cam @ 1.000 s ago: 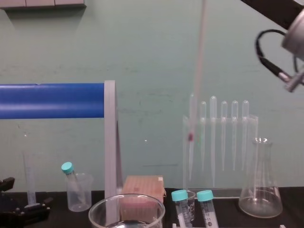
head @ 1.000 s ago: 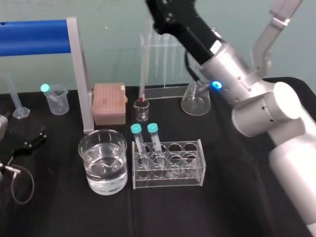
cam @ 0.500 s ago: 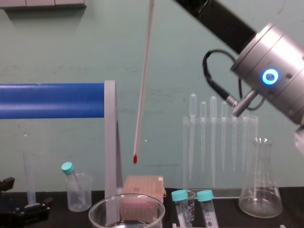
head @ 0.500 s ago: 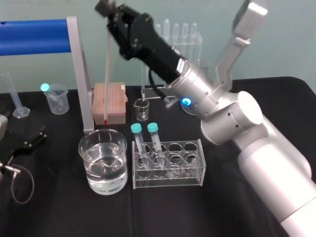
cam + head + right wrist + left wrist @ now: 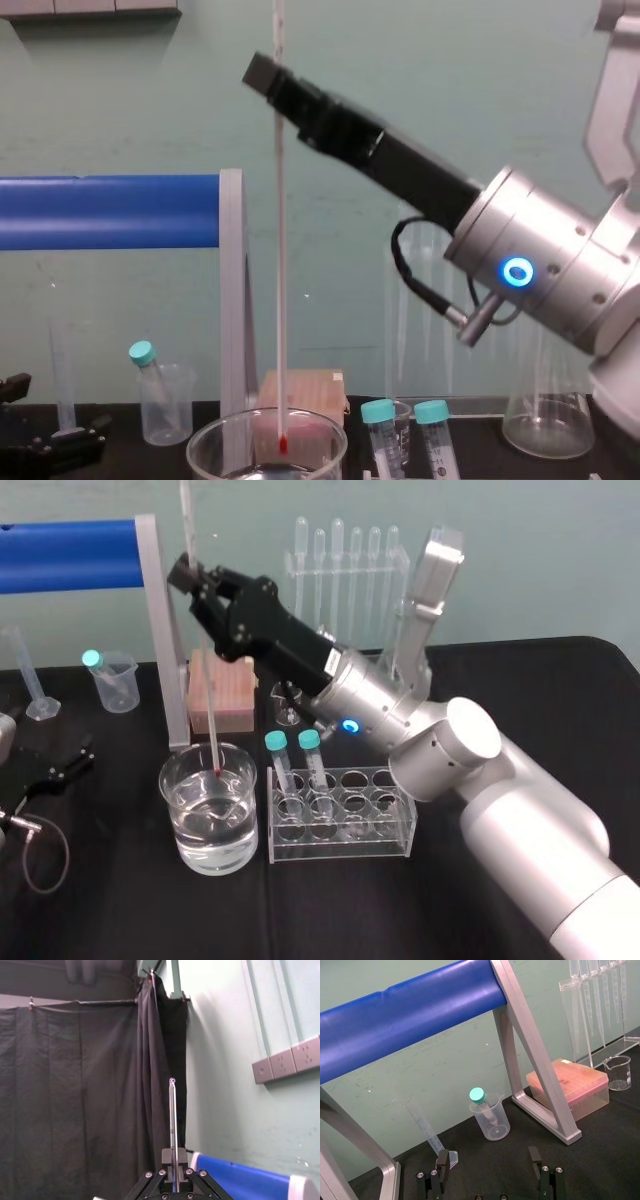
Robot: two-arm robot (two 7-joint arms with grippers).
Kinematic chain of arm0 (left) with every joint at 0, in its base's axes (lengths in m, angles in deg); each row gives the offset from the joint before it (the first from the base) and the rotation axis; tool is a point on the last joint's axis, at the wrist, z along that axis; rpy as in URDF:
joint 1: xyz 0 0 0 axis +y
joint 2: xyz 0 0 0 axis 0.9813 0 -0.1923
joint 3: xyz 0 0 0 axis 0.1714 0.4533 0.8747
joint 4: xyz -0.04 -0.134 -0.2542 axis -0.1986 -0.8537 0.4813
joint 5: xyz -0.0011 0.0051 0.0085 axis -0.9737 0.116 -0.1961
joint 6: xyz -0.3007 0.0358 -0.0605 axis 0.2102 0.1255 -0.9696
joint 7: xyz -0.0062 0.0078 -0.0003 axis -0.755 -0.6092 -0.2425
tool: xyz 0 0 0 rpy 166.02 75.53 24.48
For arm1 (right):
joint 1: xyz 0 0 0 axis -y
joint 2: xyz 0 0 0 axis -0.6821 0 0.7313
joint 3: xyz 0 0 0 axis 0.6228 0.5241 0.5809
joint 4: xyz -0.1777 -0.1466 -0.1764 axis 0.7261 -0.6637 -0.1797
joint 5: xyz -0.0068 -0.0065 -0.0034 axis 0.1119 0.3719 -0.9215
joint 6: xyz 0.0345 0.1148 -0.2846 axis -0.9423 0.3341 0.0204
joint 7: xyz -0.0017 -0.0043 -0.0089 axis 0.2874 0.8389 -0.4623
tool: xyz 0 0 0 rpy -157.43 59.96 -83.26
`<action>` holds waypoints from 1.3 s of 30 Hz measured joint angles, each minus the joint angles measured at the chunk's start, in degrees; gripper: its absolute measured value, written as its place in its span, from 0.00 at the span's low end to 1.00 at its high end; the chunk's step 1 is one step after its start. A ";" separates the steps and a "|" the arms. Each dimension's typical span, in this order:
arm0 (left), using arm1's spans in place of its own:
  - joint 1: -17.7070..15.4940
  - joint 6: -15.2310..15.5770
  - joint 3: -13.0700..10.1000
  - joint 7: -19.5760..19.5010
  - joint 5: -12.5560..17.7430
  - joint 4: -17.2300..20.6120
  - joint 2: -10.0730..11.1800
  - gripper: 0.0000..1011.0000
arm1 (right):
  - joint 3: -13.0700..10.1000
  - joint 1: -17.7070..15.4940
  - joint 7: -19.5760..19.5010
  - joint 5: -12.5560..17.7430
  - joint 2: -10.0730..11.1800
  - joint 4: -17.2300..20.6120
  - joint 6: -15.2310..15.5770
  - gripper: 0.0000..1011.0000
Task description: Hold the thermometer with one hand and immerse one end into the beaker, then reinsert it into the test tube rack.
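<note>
L gripper [image 5: 489, 1172] parked on table at far left, fingers apart. Thermometer [image 5: 208, 700] stands near-upright over beaker [image 5: 182, 830], red tip down and inside the rim; contact w/ the water cannot be confirmed. R gripper [image 5: 197, 580] reaches in from the right, fingers clamped on thermometer's upper part; test tube rack [image 5: 340, 845] sits just right of beaker.

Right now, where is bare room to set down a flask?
Bare cloth: the front strip before the beaker and test tube rack; the far right corner behind the right arm. Crowded: the back row around the pipette tip box; above the beaker, where the right pincer holds the thermometer; the left edge, by the parked left pincer.
</note>
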 joint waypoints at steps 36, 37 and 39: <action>0.00 0.00 0.00 0.00 0.00 0.00 0.00 1.00 | 2.92 2.59 3.67 -2.73 -2.49 -10.87 0.71 0.06; 0.00 0.00 0.00 0.00 0.00 0.00 0.00 1.00 | 2.93 2.62 3.66 -2.76 -2.51 -10.95 0.76 0.06; 0.00 0.00 0.00 0.00 0.00 0.00 0.00 1.00 | 2.99 2.67 3.61 -2.94 -2.52 -11.14 0.90 0.06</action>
